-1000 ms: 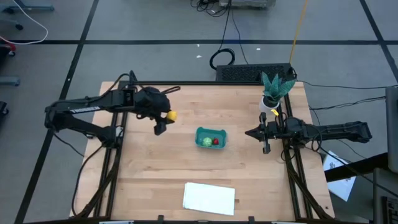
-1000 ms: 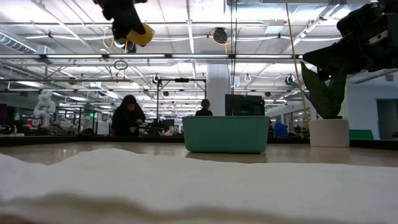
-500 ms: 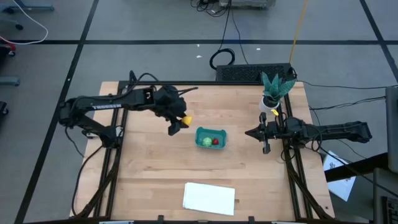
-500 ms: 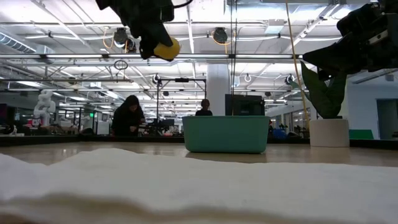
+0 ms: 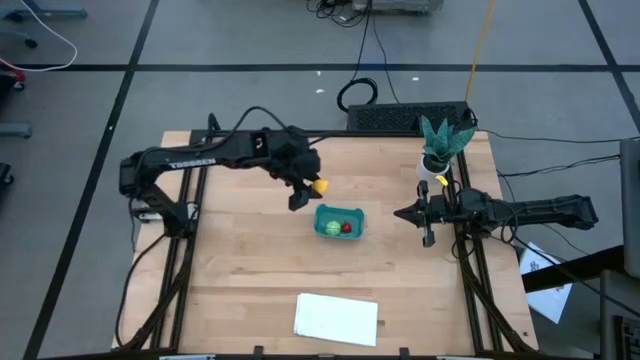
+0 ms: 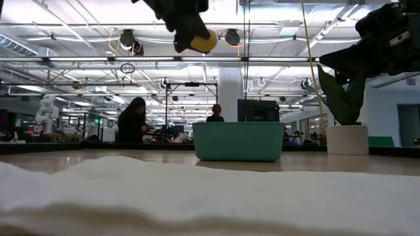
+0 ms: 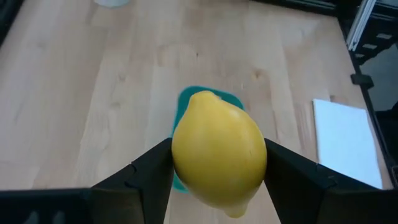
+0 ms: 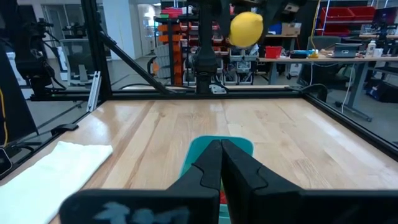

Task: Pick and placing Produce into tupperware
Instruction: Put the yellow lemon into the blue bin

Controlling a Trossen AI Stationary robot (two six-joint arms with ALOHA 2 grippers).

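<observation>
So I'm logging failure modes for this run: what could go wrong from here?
The left gripper holds the lemon high above the table and just short of the tupperware; released now, it would likely miss or bounce off the rim. The tub already holds the green ball and strawberry, so a drop from this height may knock the lemon out.

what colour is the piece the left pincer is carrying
Yellow: the lemon held in the left pincer shows best in the left wrist view.

Most of the tupperware point(image 7: 186, 112) (teal, on the table) behind the lemon point(image 7: 219, 151)
</observation>
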